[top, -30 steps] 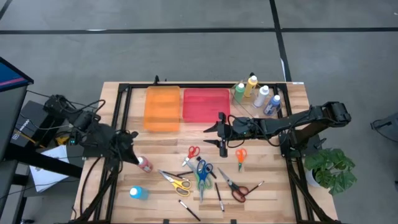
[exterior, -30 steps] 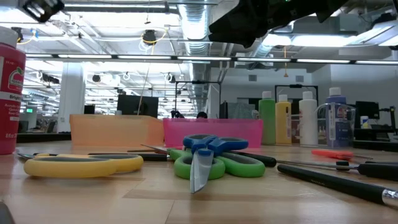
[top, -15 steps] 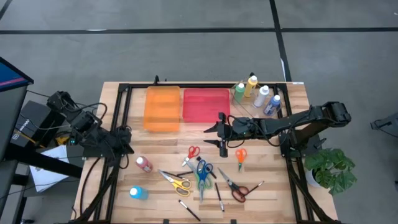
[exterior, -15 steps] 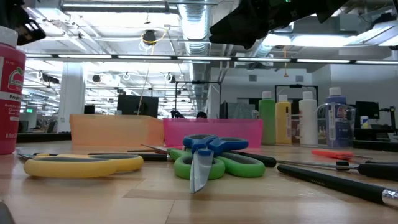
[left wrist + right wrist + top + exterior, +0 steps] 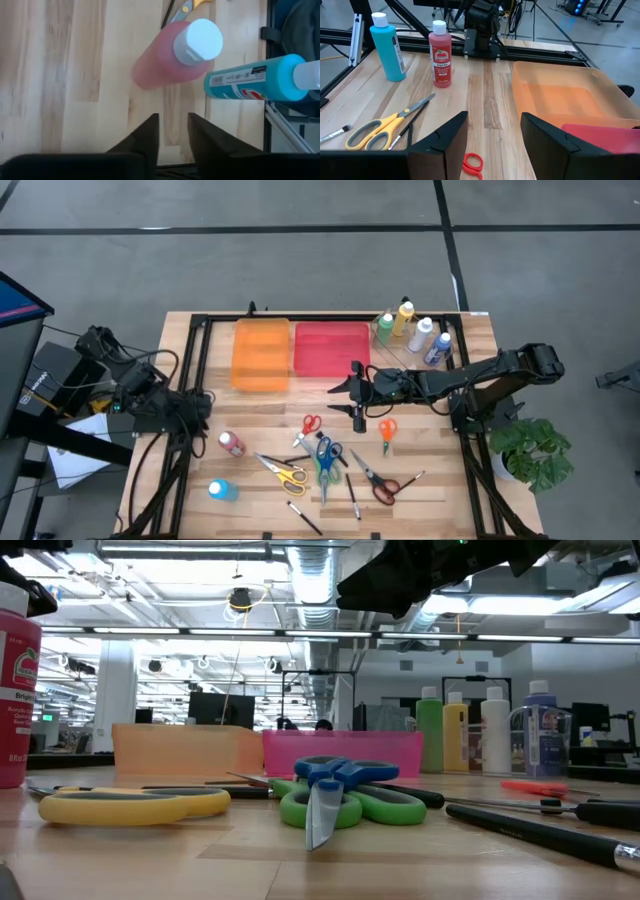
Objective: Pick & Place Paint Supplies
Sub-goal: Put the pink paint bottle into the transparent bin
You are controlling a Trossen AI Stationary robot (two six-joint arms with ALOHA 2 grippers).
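In the high view, the left hand point(image 5: 198, 402) is beside the upright pink paint bottle point(image 5: 232, 444) near the left edge of the tabletop point(image 5: 440, 490), not holding it. The right hand point(image 5: 357, 392) hovers near the red tray point(image 5: 331, 348).

In the low view, scissors point(image 5: 340, 790) lie in front.

The left wrist view shows narrowly parted fingers point(image 5: 147, 137), gripping nothing.

The right wrist view shows fingers point(image 5: 447, 132) open and empty.

I think a good pick needs the fingers around the bottle body, without knocking the blue bottle point(image 5: 222, 490).
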